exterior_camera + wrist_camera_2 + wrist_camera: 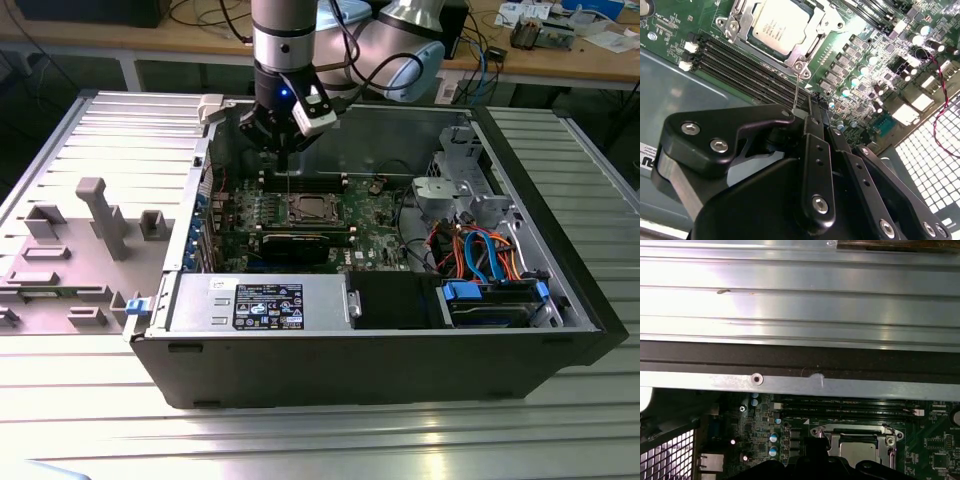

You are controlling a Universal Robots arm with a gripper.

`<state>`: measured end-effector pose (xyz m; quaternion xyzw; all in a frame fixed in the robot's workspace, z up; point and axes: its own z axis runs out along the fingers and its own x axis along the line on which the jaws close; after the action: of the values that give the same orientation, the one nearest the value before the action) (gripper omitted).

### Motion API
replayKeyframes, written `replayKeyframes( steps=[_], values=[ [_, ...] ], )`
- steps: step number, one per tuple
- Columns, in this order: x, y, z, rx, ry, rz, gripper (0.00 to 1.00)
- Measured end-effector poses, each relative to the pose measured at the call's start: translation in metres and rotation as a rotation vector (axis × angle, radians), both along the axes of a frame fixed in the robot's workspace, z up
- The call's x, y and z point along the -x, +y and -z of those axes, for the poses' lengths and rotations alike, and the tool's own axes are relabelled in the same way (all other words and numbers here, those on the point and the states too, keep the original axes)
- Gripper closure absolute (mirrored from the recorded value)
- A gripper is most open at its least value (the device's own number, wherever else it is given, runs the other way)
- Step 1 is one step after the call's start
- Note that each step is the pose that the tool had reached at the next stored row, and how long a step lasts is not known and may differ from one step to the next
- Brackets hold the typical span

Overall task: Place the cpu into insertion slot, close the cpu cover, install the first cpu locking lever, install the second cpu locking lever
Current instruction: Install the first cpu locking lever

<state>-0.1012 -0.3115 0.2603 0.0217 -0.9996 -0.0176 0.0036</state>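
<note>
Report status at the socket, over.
Gripper shut on raised lever tip. Chip in socket, cover down. Memory slots alongside, untouched.

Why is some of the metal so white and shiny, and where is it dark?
In the first wrist view, light glares white off the ribbed metal; in the second wrist view the mesh panel glows washed-out white while the end effector sits dark in front; in the exterior view the ribbed table shines in streaks.

Bright overhead light; glare on metal table (pixel 330 445).
</note>
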Motion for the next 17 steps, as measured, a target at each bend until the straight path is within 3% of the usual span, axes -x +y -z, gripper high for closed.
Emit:
replayKeyframes(
  steps=[17],
  values=[
    [-0.0152,0.0,0.0019,0.0053,0.0002,0.0,0.89]
  ],
)
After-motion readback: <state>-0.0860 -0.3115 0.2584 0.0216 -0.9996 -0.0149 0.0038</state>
